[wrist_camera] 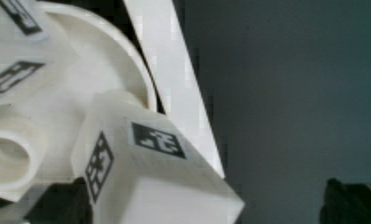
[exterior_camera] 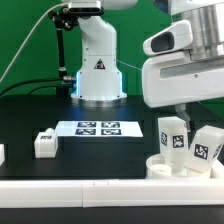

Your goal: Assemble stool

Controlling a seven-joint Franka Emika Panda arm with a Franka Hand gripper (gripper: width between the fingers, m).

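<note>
Stool: the seat disc (exterior_camera: 163, 167) lies on the dark worktop (exterior_camera: 120, 158) at about four o'clock in the exterior view, just behind the white border bar (exterior_camera: 90, 186).
Legs on the seat: an upright leg (exterior_camera: 172, 135) and a leaning leg (exterior_camera: 206, 147) rise from the disc. How deep either sits in its socket cannot be told.
Loose leg: one loose leg (exterior_camera: 45, 142) lies alone at about nine o'clock, well apart from the seat, past the marker board (exterior_camera: 97, 127) at the centre.
Pincer: the pincer (exterior_camera: 182, 106) hangs at about three o'clock, above the leaning leg. Its jaws stand wide and the leaning leg shows between them.
Wrist view: the disc and tagged legs (wrist_camera: 155, 150) fill the left half close up, so the arm is low over the seat.
Step in hand: most likely taking hold of the leaning leg to seat it fully, judging by where the arm is.
Doing it well: centre the jaws on the leg's flat sides, come straight down along its axis, and grip low enough to stop it rocking.
Risk: a skewed approach could knock the leaning leg or push the disc against the bar.
Afterwards: the loose leg has yet to be fetched.
</note>
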